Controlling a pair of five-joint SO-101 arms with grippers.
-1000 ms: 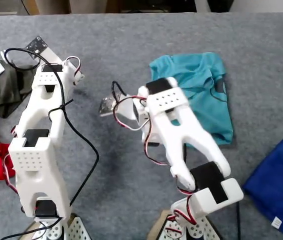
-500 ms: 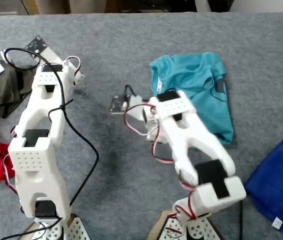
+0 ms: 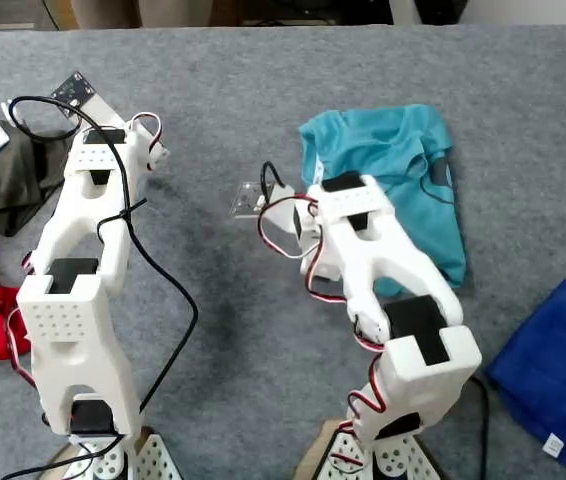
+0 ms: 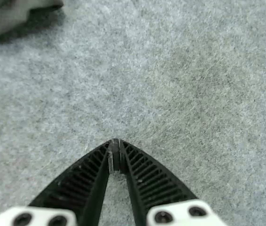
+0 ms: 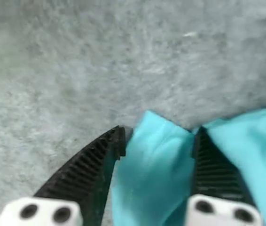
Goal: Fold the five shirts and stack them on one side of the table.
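- Currently, the teal shirt [image 3: 413, 180], right of centre in the high view, is judged to be mid-pickup for folding. Its edge lies between the parted jaws of the right gripper [image 5: 159, 136], not yet pinched.
- Closing on the cloth is called for next.
- The left gripper [image 4: 115, 146] is closed and empty over the table [image 3: 263, 80].
- The blue shirt [image 3: 553, 370] at lower right carries a white tag [image 3: 553, 443], on which nothing can be read.

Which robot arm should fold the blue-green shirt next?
Probably right: the right gripper straddles the teal shirt at its edge, while the left gripper is shut over bare table.
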